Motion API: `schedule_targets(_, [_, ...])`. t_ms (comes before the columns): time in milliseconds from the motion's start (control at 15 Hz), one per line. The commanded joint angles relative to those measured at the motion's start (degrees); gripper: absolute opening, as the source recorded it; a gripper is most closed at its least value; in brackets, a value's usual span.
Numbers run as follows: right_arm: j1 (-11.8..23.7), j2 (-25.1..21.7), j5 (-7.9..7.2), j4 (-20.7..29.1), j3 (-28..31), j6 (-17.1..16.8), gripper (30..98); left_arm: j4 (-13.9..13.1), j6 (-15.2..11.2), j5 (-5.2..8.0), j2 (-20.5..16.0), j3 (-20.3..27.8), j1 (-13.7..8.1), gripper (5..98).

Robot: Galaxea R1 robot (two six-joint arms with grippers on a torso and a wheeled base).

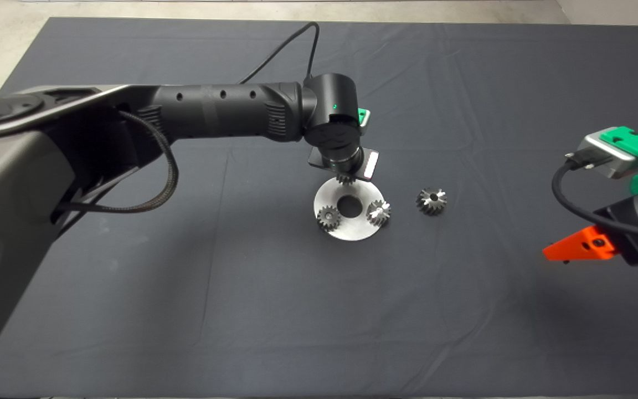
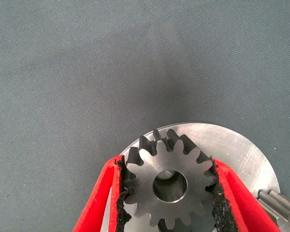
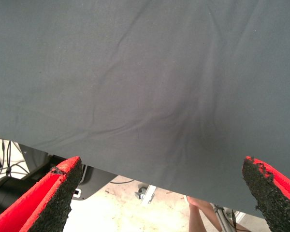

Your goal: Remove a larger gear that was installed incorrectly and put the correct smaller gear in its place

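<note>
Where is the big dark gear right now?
In the head view, the larger gear sits alone on the dark mat, just right of the steel disc, clear of both hands.

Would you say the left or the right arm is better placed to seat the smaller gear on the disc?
Left: the left gripper already clamps the smaller gear over the steel disc; the right gripper waits open at the mat's edge.

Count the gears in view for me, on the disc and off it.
4. One small gear is clamped in the left gripper over the disc's far edge; two sit on the disc, left and right; the larger gear lies on the mat.
</note>
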Motion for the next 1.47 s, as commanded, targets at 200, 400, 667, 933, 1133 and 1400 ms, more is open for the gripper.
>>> schedule_targets(200, [1.15, -0.08, -2.12, 1.96, 0.26, 0.21, 87.8, 2.04, -0.07, -0.42, 0.18, 0.18, -1.3, 34.7])
schedule_targets(400, [1.1, 0.0, -2.12, 1.91, 0.26, 0.21, 87.8, 2.04, -0.12, -0.21, 0.18, 0.18, -1.38, 34.7])
schedule_targets(667, [1.15, 0.04, -2.2, 1.91, 0.26, 0.21, 87.8, 1.95, -0.12, -0.03, 0.18, 0.27, -1.47, 36.1])
schedule_targets(933, [1.15, 0.01, -2.2, 1.91, 0.26, 0.21, 87.8, 1.95, -0.3, 0.32, 0.18, 0.35, -1.74, 39.5])
schedule_targets(1133, [1.15, 0.01, -2.2, 1.91, 0.26, 0.21, 87.8, 1.85, -1.26, 1.31, 0.18, 1.25, -2.09, 43.3])
schedule_targets(1400, [1.15, -0.2, -2.17, 1.91, 0.26, 0.21, 87.8, -7.99, -2.84, 10.07, -0.09, 14.47, -18.78, 48.5])
